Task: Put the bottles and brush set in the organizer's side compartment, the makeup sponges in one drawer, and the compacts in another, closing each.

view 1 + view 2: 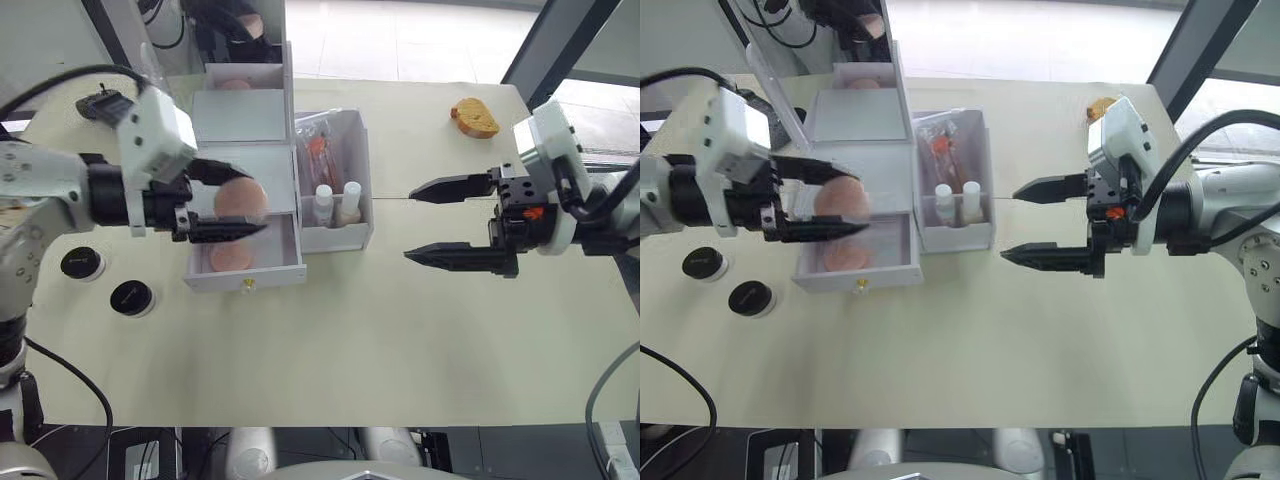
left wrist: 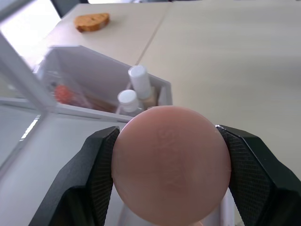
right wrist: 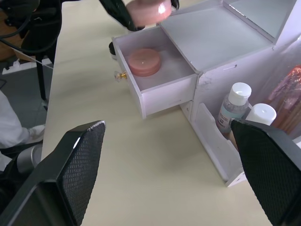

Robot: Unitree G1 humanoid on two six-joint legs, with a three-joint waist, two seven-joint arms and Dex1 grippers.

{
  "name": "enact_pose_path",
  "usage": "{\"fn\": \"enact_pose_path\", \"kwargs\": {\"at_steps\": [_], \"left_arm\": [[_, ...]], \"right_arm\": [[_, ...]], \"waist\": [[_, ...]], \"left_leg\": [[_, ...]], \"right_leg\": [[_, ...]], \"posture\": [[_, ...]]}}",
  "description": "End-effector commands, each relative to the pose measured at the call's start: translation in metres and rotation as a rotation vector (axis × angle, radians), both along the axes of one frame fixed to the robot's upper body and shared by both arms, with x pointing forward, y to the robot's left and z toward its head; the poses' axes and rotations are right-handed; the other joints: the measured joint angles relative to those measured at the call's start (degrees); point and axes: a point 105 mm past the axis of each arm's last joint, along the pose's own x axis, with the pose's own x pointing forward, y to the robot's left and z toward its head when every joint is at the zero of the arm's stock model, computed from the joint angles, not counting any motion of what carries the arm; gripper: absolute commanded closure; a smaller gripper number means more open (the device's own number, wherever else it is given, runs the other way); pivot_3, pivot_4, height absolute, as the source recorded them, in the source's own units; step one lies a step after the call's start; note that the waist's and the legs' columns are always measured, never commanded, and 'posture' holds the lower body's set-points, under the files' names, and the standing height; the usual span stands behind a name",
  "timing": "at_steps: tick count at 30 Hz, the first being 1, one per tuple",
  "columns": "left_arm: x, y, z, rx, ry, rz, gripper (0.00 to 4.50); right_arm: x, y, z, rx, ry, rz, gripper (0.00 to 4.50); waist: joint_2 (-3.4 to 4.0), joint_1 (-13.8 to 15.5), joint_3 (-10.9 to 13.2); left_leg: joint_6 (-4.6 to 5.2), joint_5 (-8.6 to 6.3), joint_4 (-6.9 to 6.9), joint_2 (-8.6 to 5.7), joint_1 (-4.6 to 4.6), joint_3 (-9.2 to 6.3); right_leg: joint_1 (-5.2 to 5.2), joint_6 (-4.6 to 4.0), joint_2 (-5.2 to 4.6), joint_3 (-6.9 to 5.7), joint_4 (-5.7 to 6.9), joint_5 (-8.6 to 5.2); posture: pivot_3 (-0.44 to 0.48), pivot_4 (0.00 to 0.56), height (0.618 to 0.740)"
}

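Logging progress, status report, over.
Left gripper shut on round pink makeup sponge above open white drawer. Right gripper open, idle. Two black compacts still on table.

L tool (image 1: 225, 200) clamped w/ load, arm reaching in from left; R tool (image 1: 455, 222) spread wide, empty

The left end effector (image 1: 222, 203) gripped a pink makeup sponge (image 1: 241, 199) above the organizer's (image 1: 240, 118) pulled-out drawer (image 1: 246, 267), where a second sponge (image 1: 231, 257) lay. Two bottles (image 1: 336, 203) and the brush set (image 1: 318, 148) stood in the side compartment (image 1: 362, 170). The right end effector (image 1: 450, 221) hung spread wide over the tabletop (image 1: 340, 340), and two compacts (image 1: 107, 280) lay left of the drawer.
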Motion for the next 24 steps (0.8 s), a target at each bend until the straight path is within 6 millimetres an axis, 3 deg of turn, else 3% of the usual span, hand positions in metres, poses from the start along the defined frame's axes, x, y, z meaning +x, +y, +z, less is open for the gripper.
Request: {"fn": "enact_pose_path", "kwargs": {"at_steps": [1, 8, 22, 24], "left_arm": [[0.001, -0.001, -0.006, 0.083, -0.033, -0.057, 1.49], [0.017, -0.002, -0.013, 0.108, -0.066, -0.052, 1.49], [0.017, -0.018, -0.017, 0.079, -0.071, -0.116, 1.49], [0.021, -0.015, -0.017, 0.092, -0.092, -0.098, 0.74]], "right_arm": [[-0.01, -0.004, 0.01, 0.006, -0.041, -0.021, 0.0], [-0.01, -0.009, 0.011, 0.02, -0.042, -0.083, 0.0], [-0.013, -0.01, 0.013, 0.023, -0.036, -0.105, 0.0], [-0.013, -0.009, 0.013, 0.026, -0.039, -0.104, 0.0]], "waist": [[0.0, 0.0, 0.0], [0.0, 0.1, 0.0], [0.0, 0.1, 0.0], [0.0, 0.1, 0.0]], "left_leg": [[0.0, 0.0, 0.0, 0.0, 0.0, 0.0], [0.01, 0.0, 0.06, 0.0, -0.01, 0.0], [0.03, 0.0, 0.07, 0.0, 0.0, -0.02], [0.03, 0.0, 0.06, 0.0, 0.0, -0.02]], "right_leg": [[0.0, 0.0, 0.0, 0.01, 0.01, 0.0], [0.03, 0.0, 0.0, 0.02, 0.01, 0.0], [0.04, 0.35, 0.0, 0.02, 0.05, 0.19], [0.04, 0.35, 0.0, 0.02, 0.05, 0.19]], "posture": [[0.0, 0.15, 0.705], [0.0, 0.15, 0.705], [0.0, 0.15, 0.705], [0.0, 0.15, 0.705]]}}
